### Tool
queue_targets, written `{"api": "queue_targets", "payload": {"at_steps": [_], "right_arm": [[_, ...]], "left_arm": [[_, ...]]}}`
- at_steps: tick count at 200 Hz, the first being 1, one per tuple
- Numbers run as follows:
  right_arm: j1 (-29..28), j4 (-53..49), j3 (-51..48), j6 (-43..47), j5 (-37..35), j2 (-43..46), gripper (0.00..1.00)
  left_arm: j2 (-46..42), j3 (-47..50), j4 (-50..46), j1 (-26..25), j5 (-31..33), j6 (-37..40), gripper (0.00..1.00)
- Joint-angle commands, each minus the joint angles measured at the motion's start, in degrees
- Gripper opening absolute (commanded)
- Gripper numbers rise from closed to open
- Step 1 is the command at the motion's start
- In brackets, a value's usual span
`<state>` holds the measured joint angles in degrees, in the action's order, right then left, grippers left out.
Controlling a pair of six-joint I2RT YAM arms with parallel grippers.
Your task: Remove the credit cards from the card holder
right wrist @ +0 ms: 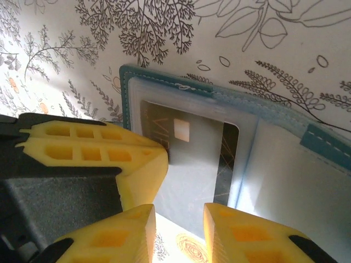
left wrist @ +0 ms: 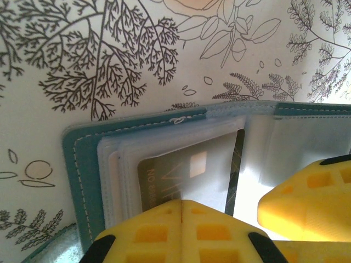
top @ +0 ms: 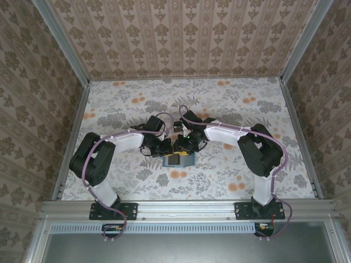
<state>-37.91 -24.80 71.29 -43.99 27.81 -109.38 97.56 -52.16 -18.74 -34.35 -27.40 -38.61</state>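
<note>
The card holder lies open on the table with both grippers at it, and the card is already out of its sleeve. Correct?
No. The right wrist view shows the card still inside the clear sleeve of the open card holder; the rest holds.

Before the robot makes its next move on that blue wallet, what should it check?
1. Card holder lies open: ok.
2. Grey card in view, inside its clear sleeve: ok.
3. Right gripper open, fingers either side of the card's near edge: ok.
4. Left gripper closed at the card's edge; actually pinching it: cannot tell.
5. Dark card behind the grey one, free to slide: cannot tell.
</note>
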Motion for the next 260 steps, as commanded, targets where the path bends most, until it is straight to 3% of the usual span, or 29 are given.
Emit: {"api": "queue_targets", "payload": {"at_steps": [1, 86, 146, 260], "right_arm": [[0.29, 1.41, -0.71, -1.19, 1.55, -1.78, 0.31], [0.29, 1.09, -0.88, -0.36, 0.50, -3.81, 0.30], [0.29, -5.56, 0.17, 3.07, -6.75, -2.86, 0.29], [0.29, -7.11, 0.34, 3.21, -6.54, 0.98, 0.29]], "left_arm": [[0.80, 0.59, 0.10, 0.42, -0.98, -0.17, 0.06], [0.26, 0.91, -0.08, 0.42, -0.90, -0.33, 0.07], [0.14, 0.90, -0.92, 0.55, -0.64, -0.15, 0.09], [-0.53, 0.18, -3.32, 0.86, 0.42, 0.44, 0.09]]}}
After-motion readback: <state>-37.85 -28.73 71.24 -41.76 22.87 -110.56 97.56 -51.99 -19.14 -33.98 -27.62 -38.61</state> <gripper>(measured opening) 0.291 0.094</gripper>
